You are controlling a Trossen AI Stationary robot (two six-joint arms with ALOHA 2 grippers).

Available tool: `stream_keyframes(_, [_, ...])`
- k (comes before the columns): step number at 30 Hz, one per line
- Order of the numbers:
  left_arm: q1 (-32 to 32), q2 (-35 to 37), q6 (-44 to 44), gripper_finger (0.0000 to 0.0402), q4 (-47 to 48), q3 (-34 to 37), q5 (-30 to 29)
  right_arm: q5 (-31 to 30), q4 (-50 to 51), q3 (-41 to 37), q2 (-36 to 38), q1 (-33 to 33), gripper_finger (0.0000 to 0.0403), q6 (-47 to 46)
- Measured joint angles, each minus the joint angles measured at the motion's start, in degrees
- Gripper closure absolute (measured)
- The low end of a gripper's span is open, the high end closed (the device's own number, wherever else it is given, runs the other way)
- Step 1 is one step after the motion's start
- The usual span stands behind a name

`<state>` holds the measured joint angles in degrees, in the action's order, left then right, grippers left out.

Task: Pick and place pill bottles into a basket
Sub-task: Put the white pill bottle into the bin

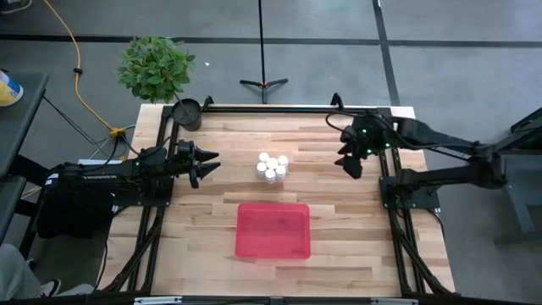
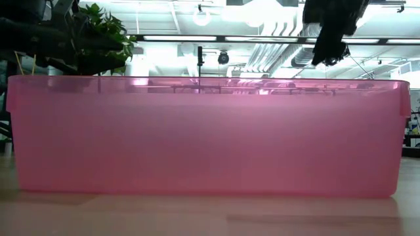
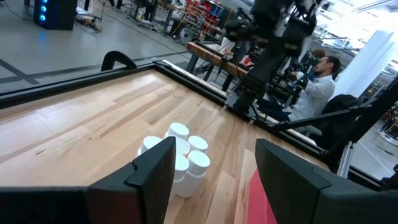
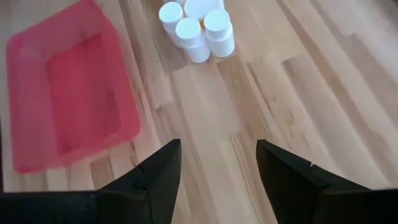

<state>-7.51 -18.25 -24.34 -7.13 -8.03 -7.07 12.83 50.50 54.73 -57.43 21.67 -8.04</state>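
Note:
Several small white pill bottles (image 1: 272, 167) with round caps stand upright in a tight cluster on the wooden table, also in the left wrist view (image 3: 180, 158) and the right wrist view (image 4: 199, 25). The red basket (image 1: 273, 230) lies flat on the table nearer the front edge, with nothing in it (image 4: 65, 93). My left gripper (image 1: 210, 163) stands open at the table's left, level, pointing at the cluster. My right gripper (image 1: 352, 166) hangs open above the table's right side, slanting down toward the bottles. Neither touches anything.
A dark round pot (image 1: 186, 113) and a green plant (image 1: 155, 68) sit at the far left corner. Black frame rails (image 1: 279, 108) run along the table's edges. In the low view the basket's wall (image 2: 203, 137) fills the picture. A person (image 3: 317, 87) sits beyond the table.

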Motion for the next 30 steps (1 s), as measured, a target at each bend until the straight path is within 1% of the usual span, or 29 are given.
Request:
stream_keyframes(3, [0.01,-0.01,0.00,0.0149,0.01,0.00,0.00,2.46,-5.19,-4.50,0.00,2.82,0.0203,-1.38])
stream_keyframes(8, [0.02,-0.01,0.00,0.0149,-0.01,0.00,0.00,2.22,-10.80,-10.56,-0.02,5.76,0.0203,-4.99])
stream_keyframes(10, [0.00,-0.01,0.01,0.0149,0.00,0.00,0.00,-0.36,-13.56,-12.83,-0.02,6.40,0.0203,-6.85])
stream_keyframes(13, [0.01,-0.01,0.01,0.0149,0.01,0.00,-0.04,-7.17,-17.55,-15.37,-0.02,6.89,0.0203,-7.86])
stream_keyframes(15, [0.00,-0.01,0.02,0.0149,0.01,0.00,-0.39,-10.79,-20.43,-16.15,-0.04,6.89,0.0203,-7.27])
stream_keyframes(19, [0.02,-0.01,0.02,0.0149,0.01,0.00,-1.25,-15.87,-24.34,-16.30,-0.04,6.81,0.0203,-5.82])
stream_keyframes(21, [0.02,-0.01,0.04,0.0149,0.01,0.00,-1.37,-16.93,-25.88,-16.27,-0.04,6.82,0.0203,-3.41])
stream_keyframes(23, [0.01,-0.01,0.05,0.0149,0.02,0.00,-1.42,-16.71,-26.99,-16.27,-0.04,6.82,0.0203,0.49])
stream_keyframes(26, [0.02,-0.01,0.05,0.0149,0.14,0.00,-1.44,-15.91,-28.42,-16.27,-0.04,6.80,0.0203,3.77])
stream_keyframes(30, [0.00,0.00,0.07,0.0149,0.43,0.01,-1.46,-18.31,-28.67,-16.27,-0.15,6.95,0.0203,4.50])
